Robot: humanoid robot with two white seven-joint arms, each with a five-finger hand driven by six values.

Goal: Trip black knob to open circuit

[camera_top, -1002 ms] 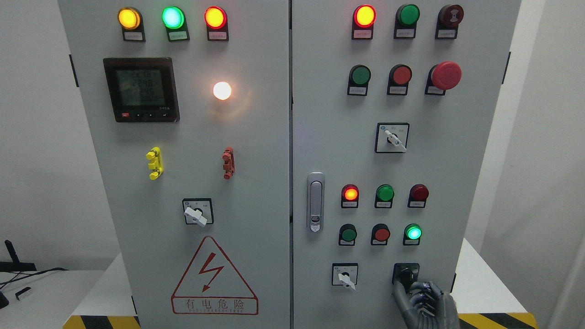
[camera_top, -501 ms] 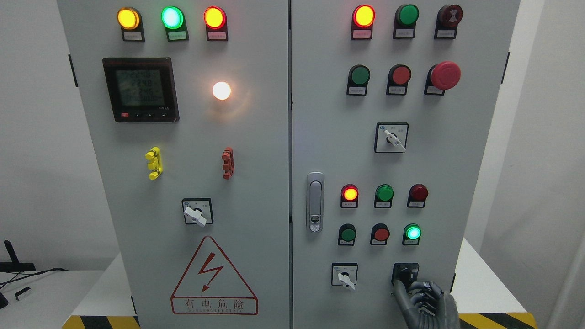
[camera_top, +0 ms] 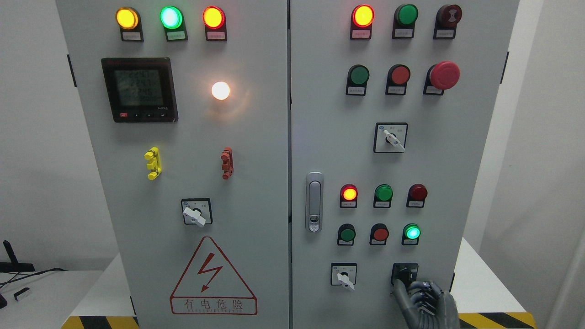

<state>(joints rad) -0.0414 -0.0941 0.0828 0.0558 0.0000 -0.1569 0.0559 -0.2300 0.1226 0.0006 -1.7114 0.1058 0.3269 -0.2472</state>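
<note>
- Head view: the cabinet (camera_top: 256, 192) stands on a white worktop (camera_top: 484, 283), both doors facing the camera, so every control is in reach from the front.
- The black knob (camera_top: 405, 273) sits at the lower right of the right door, at about 5 o'clock from the door latch (camera_top: 314, 201), in a square black bezel. It is the only dark-handled switch; the selector (camera_top: 343, 276) just beside it at 9 o'clock has a white lever.
- The right robot hand (camera_top: 422, 299) comes up from the bottom edge at 5 o'clock of the knob. Its fingers (camera_top: 400, 292) are curled close together, the topmost tip touching the knob's lower edge. Whether they truly pinch the knob I cannot tell, as the hand hides the underside.
- Coming from below probably keeps the wrist clear of the lit green lamp (camera_top: 412, 232) at 12 o'clock of the knob, and gives the fingers leverage to twist.
- Several lamps glow: red (camera_top: 363, 15) at the top of the right door, and amber, green and red in a row on the left door above the meter (camera_top: 139, 89). I read that as the circuit not yet tripped.
- The left robot hand is not in sight.
</note>
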